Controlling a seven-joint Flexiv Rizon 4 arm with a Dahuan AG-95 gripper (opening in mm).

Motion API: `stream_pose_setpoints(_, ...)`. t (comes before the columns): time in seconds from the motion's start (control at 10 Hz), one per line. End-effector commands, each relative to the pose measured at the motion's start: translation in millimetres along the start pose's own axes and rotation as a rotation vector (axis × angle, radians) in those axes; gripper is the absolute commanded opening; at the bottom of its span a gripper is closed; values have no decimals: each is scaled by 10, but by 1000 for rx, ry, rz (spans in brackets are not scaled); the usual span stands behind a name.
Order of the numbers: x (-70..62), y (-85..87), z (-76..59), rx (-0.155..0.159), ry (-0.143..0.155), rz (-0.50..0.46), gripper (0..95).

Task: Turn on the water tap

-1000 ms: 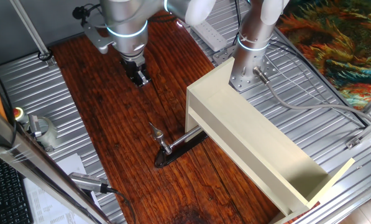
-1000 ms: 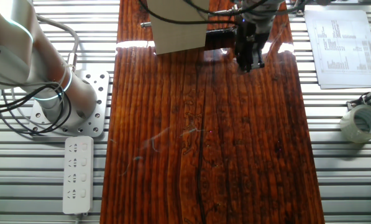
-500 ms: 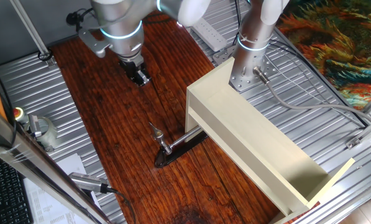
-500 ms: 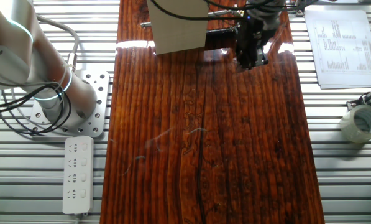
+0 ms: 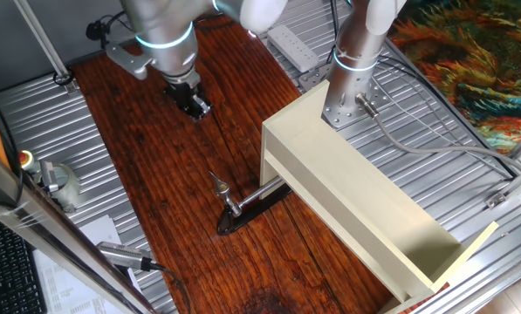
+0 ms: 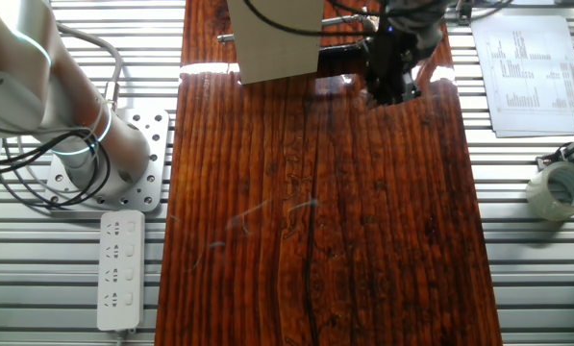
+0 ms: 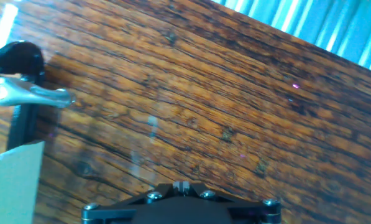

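While my arm shifted only slightly over the wooden board (image 5: 155, 174), my gripper (image 5: 196, 106) hung above bare planks, well apart from the water tap (image 5: 229, 202), touching nothing and carrying nothing. Compared with a second earlier, my gripper had stayed almost in place above the board, and the black fingers had turned a bit, so they sat at a slightly different angle in both fixed views; the tap, the box and everything round the board lay just as they had. My fingers were pressed together: from one fixed view they showed only as a small dark lump, from the other fixed view my gripper (image 6: 390, 85) was seen from above as one black block, and in the hand view my closed gripper showed at the bottom, with its fingertips together in the middle. The tap stood on its dark oval base plate (image 5: 247, 212), ahead of my tool and lower down the board, its slim spout running under the edge of the box and its thin lever slanting up from the stem. In the hand view the water tap (image 7: 23, 93) appeared far off to one side, chrome against a black part, beside a corner of the box (image 7: 11, 180).
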State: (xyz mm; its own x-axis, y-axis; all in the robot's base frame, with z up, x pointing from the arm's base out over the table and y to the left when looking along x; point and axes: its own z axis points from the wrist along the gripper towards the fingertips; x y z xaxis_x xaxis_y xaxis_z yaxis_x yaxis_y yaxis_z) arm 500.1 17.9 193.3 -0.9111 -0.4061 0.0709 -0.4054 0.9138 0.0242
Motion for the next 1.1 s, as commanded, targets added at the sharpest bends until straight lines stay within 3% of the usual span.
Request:
stream_pose_setpoints(0.1, -125, 60, 119, -129, -55, 192, 0)
stream_pose_setpoints(0.2, -172, 99, 174, -157, -65, 210, 0)
stream_pose_setpoints(0.8, -248, 155, 190, -160, -48, 233, 0)
stream_pose_setpoints(1.1, -322, 473, 212, -136, -36, 290, 0)
